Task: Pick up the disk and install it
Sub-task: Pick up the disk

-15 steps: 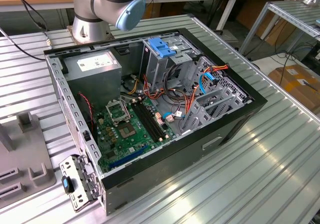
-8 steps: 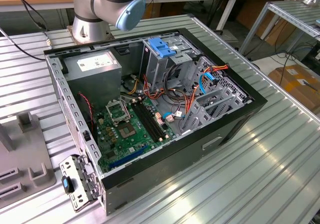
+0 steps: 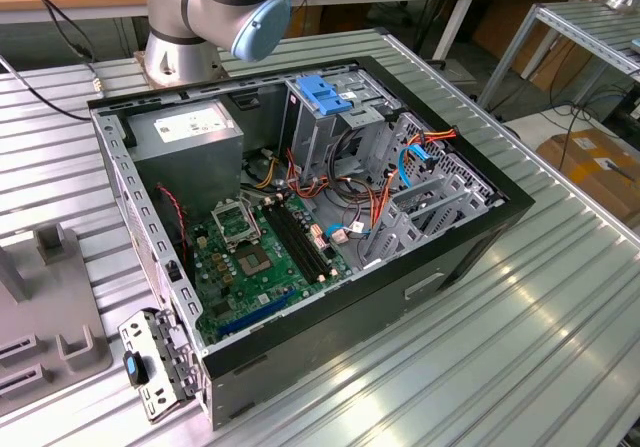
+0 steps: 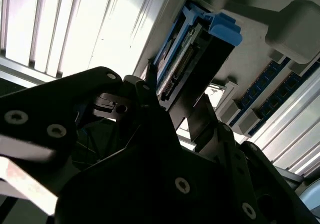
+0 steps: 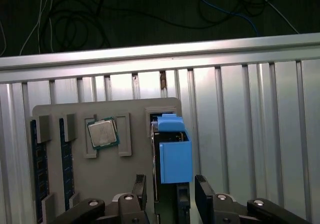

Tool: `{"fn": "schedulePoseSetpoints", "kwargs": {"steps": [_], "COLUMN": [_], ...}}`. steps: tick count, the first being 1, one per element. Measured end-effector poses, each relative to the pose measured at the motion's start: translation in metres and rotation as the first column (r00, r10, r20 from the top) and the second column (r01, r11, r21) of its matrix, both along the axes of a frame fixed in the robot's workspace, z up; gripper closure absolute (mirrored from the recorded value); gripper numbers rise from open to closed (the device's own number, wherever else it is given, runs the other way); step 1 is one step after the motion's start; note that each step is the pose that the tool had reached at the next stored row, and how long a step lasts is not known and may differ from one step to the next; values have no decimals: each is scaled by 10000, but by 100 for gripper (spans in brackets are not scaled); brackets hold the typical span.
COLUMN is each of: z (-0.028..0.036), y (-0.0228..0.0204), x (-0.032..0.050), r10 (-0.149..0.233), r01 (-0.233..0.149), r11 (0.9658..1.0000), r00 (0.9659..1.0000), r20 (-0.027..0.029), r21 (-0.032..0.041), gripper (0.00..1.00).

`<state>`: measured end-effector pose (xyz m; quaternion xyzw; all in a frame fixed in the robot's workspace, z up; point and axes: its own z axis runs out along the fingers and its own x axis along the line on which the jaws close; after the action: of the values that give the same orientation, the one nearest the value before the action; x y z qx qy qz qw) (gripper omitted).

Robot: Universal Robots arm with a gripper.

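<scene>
Disk (image 5: 175, 156) stands in the grey tray (image 3: 85, 312), nine o'clock from the computer (image 3: 300, 217) in the exterior view. My claw (image 5: 170, 184) is apart around it; a crooked squeeze could tip it.

In the first wrist view, the carrier of the disk (image 5: 174, 156) is seen in bright blue. The gripper (image 5: 170, 191) is black. The tray (image 5: 100, 179) is plain grey. The processor chip (image 5: 102, 133) is silver with a green border, and the memory modules (image 5: 35, 174) are dark blue. The table (image 5: 250, 124) is ribbed in silver stripes. In the exterior view, the computer case (image 3: 480, 232) is black, the motherboard (image 3: 250, 267) green, the power supply (image 3: 190, 137) grey with a white sticker, and some cables (image 3: 378, 212) orange.
</scene>
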<state>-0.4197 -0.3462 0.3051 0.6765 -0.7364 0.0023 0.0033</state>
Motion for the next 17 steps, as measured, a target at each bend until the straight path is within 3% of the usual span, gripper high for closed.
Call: {"fn": "schedulePoseSetpoints", "kwargs": {"steps": [17], "z": [23], "y": [0], "x": [0], "r10": [2], "r01": [-2], "r11": [10000], "r00": [10000], "r20": [0], "r21": [16], "gripper": [49]}}
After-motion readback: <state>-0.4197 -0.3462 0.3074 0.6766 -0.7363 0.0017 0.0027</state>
